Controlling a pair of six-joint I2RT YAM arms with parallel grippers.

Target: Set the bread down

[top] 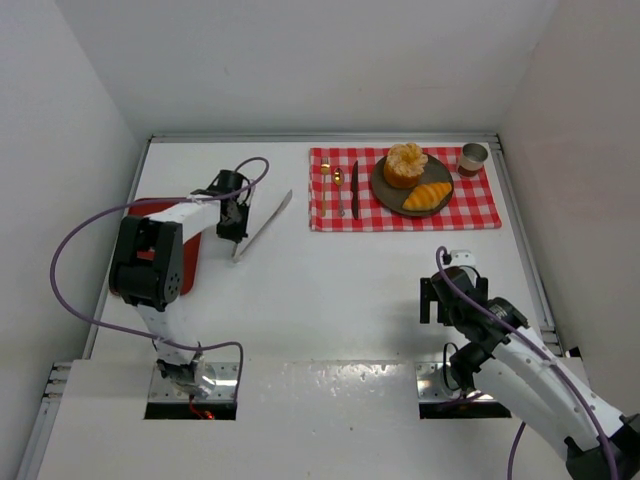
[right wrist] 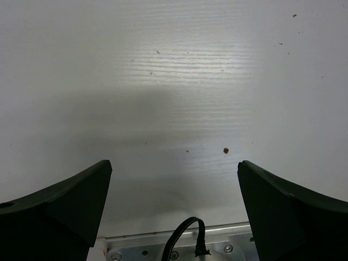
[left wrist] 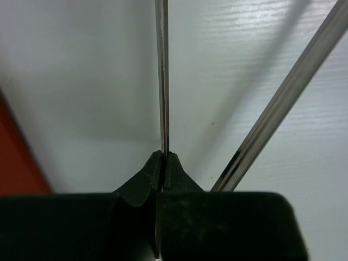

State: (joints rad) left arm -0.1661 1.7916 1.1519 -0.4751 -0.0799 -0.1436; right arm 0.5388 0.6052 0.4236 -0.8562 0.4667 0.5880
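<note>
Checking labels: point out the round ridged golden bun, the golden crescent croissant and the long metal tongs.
round ridged golden bun (top: 405,165): top external view, centre of its top.
golden crescent croissant (top: 427,196): top external view, mid-body.
long metal tongs (top: 265,223): top external view, mid-length.

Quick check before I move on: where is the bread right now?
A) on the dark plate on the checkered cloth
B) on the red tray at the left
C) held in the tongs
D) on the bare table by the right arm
A: the bun and the croissant both lie on the dark plate, which sits on the checkered cloth.
</note>
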